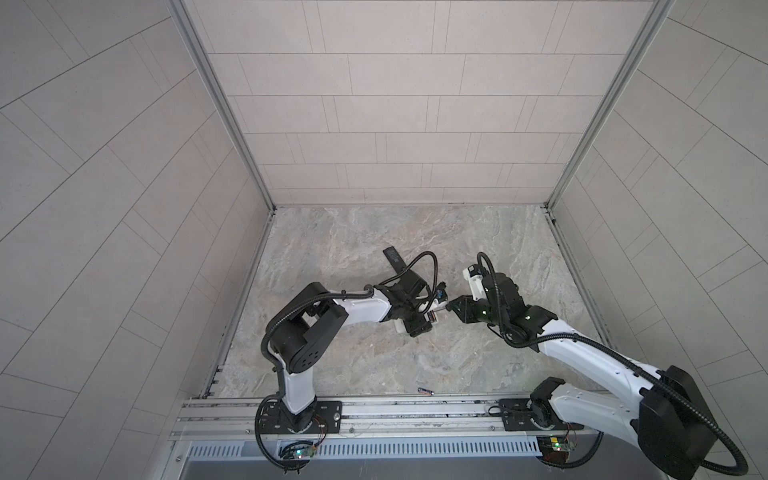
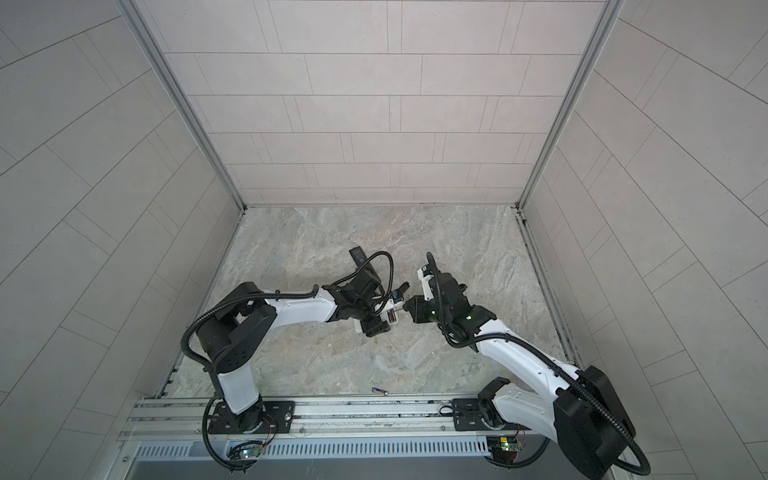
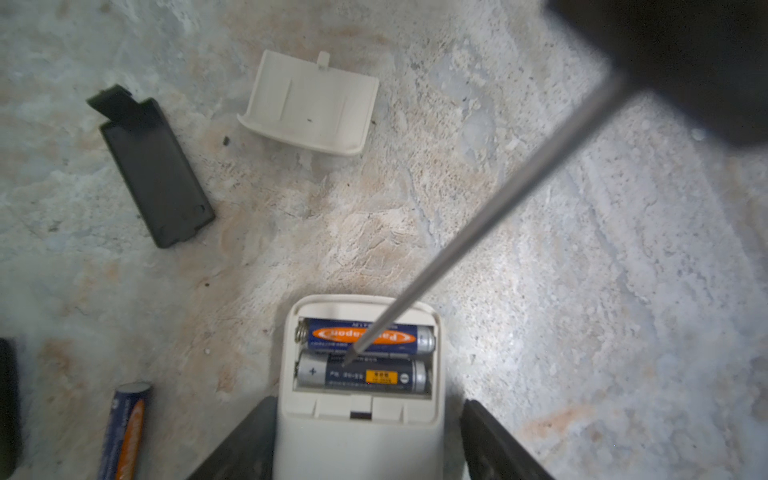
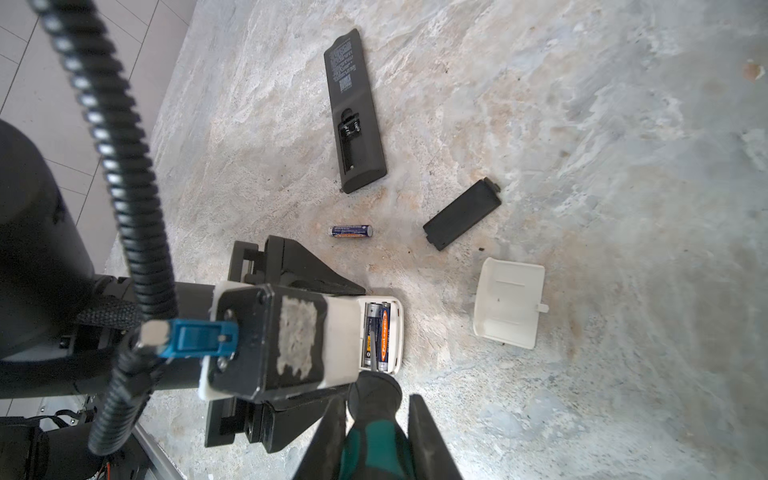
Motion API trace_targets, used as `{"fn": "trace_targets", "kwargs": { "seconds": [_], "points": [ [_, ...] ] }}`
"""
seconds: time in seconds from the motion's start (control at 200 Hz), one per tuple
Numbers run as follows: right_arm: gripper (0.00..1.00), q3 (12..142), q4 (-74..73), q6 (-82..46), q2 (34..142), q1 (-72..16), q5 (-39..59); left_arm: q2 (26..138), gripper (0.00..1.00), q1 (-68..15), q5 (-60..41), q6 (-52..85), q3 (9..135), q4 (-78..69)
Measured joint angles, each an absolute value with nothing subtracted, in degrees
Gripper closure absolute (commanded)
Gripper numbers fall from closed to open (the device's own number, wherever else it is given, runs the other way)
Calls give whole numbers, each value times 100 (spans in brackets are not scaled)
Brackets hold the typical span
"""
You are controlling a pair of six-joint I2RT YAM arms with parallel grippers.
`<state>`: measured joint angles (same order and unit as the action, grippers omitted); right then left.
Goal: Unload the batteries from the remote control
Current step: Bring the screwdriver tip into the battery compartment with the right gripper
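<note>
The white remote control (image 3: 357, 440) lies back up with its compartment open, and two batteries (image 3: 361, 336) (image 3: 361, 376) sit side by side in it. My left gripper (image 3: 368, 401) straddles the remote, open; one finger (image 3: 245, 440) is against its side and the other stands off with a gap. My right gripper (image 4: 376, 401) is shut on the green-handled screwdriver (image 4: 374, 444). The metal shaft (image 3: 498, 208) of the screwdriver slants down, its tip in the seam between the two batteries. In both top views the grippers (image 1: 426, 311) (image 2: 409, 309) meet at mid-table.
A loose battery (image 4: 351, 231) lies beside the left gripper and another (image 1: 426, 390) near the table's front edge. A black remote (image 4: 353, 112) with an empty compartment lies farther back. A black cover (image 4: 461, 218) and a white cover (image 4: 509, 307) lie beyond the white remote.
</note>
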<state>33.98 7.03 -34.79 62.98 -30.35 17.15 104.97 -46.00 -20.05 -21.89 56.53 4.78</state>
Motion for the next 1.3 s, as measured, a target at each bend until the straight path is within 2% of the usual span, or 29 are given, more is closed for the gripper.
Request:
{"fn": "trace_targets", "kwargs": {
  "seconds": [0.5, 0.715, 0.961, 1.116, 1.301],
  "points": [
    [92, 3675, 930, -3496, 6718, -3162, 1494, 10499, 31, -4571, -2163, -2058, 5623, 257],
    [93, 3896, 1190, -3356, 6718, -3347, 1240, 10519, 35, -4571, -2213, -1931, 5623, 113],
    [93, 4042, 1354, -3199, 6884, -3573, 1050, 10523, 35, -4571, -2261, -1907, 5561, 45],
    [93, 4049, 1406, -3190, 6877, -3588, 993, 10512, 29, -4571, -2272, -1925, 5454, -12],
    [93, 4049, 1448, -3192, 6744, -3599, 941, 10497, 31, -4571, -2285, -2005, 5426, -16]
  ]
}}
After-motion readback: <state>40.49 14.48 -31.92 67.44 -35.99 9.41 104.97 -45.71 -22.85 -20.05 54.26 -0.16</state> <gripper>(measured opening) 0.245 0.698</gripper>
